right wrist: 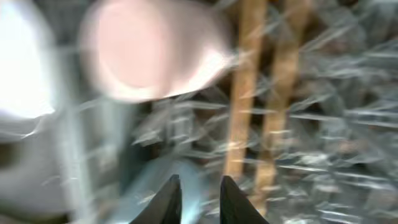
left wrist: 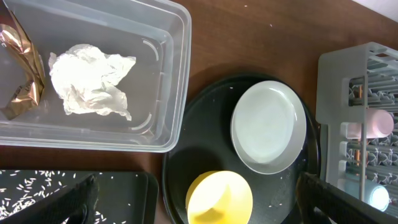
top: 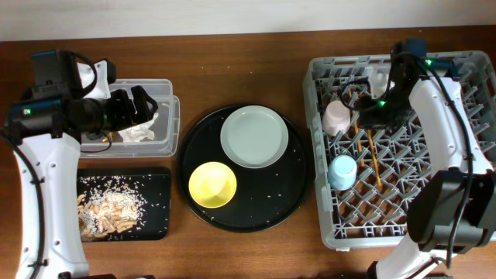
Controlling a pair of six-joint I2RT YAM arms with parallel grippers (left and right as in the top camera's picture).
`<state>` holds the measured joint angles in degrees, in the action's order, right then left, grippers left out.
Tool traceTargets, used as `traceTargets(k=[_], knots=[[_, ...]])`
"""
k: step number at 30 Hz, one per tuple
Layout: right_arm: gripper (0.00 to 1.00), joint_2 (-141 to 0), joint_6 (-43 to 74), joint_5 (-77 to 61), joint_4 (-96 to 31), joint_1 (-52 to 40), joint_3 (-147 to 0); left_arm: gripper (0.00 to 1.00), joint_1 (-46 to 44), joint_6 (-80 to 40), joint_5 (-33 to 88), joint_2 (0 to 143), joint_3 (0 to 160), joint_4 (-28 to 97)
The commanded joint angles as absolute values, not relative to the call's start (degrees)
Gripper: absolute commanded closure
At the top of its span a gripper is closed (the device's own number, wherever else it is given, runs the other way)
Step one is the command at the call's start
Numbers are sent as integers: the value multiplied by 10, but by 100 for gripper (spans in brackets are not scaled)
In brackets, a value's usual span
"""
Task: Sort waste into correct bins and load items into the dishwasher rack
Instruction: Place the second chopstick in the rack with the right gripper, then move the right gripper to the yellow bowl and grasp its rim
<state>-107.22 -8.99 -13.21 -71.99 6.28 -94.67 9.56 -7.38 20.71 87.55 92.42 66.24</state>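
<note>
R tool (right wrist: 200, 202) tips slightly apart, nothing btwn them, over the chopsticks (right wrist: 245, 93), which lie lengthwise in the rack (top: 326, 225). Likely next: plate (top: 254, 136) & yellow bowl (top: 213, 184), to its left on round black tray (top: 298, 190). Plate abt midway to L tool (top: 138, 105), spread wide over clear tub (left wrist: 168, 74).

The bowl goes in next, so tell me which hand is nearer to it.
Left. The left hand is over the tub, up-left of the bowl; the right hand is over the rack, farther off.

Lg round blk tray (top: 271, 198) at ctr of brown wood table (top: 232, 62), pale wall (top: 194, 15) along back edge.
</note>
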Motion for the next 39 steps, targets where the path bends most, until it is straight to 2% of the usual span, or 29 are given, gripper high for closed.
traceTargets(k=[1,6,8,13,19,21,23,24,28,29,30,31,32,35,37,39], knots=[[72,-1075,-90,-328,-767,37,-946,0,96,-77,205,875,922,661],[67,-1075,-109,-390,-814,-81,-945,0,96,-77,205,875,922,661],[64,-1075,-100,-387,-788,-162,-945,0,96,-77,205,875,922,661],[64,-1075,-37,-380,-733,-302,-945,0,96,-77,205,875,922,661],[58,-1075,74,-226,-642,-444,-945,0,96,-77,205,875,922,661],[57,-1075,147,-98,-620,-488,-945,0,96,-77,205,875,922,661],[46,-1075,154,-81,-595,-509,-944,0,96,-77,205,875,922,661],[0,-1075,154,-83,-581,-516,-944,0,96,-77,205,875,922,661],[1,-1075,154,-88,-574,-519,-944,0,96,-77,205,875,922,661],[18,-1075,154,-88,-575,-521,-944,0,96,-77,205,875,922,661],[41,-1075,156,-88,-575,-525,-944,0,96,-77,205,875,922,661],[55,-1075,156,-88,-573,-530,-943,0,96,-77,205,875,922,661],[60,-1075,155,-88,-564,-540,-937,0,96,-77,205,875,922,661],[61,-1075,156,-68,-519,-566,-905,0,96,-77,205,875,922,661],[72,-1075,155,-48,-464,-579,-863,0,96,-77,205,875,922,661],[75,-1075,155,-35,-405,-585,-822,0,96,-77,205,875,922,661]])
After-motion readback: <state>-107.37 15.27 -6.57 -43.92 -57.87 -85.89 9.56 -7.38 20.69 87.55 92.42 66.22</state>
